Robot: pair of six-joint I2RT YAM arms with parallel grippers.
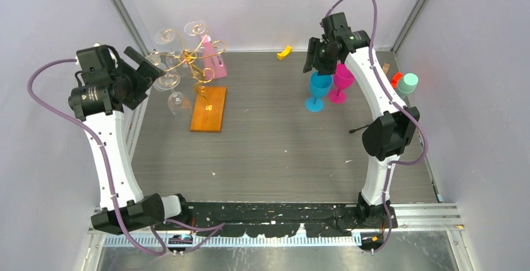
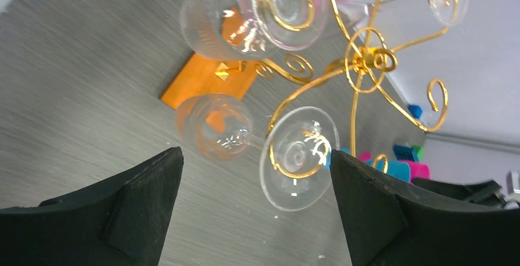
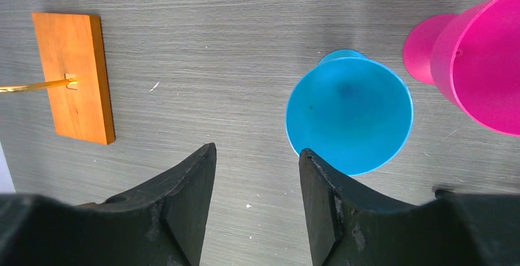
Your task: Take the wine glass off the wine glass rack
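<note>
The wine glass point(image 2: 216, 126) is seen hanging upside down, its foot caught in a gold loop of the wine glass rack point(image 1: 199, 65) at the far left of the desk point(image 1: 281, 146). The left claw point(image 1: 145, 64) is held wide open just in front of it, with nothing gripped. The right claw point(image 3: 257, 155) is parted above a blue cup point(image 3: 348, 114) and is empty. The glass is judged light, stiff, slippery and brittle. The stem should be taken gently and slid out through the loop's opening.
</note>
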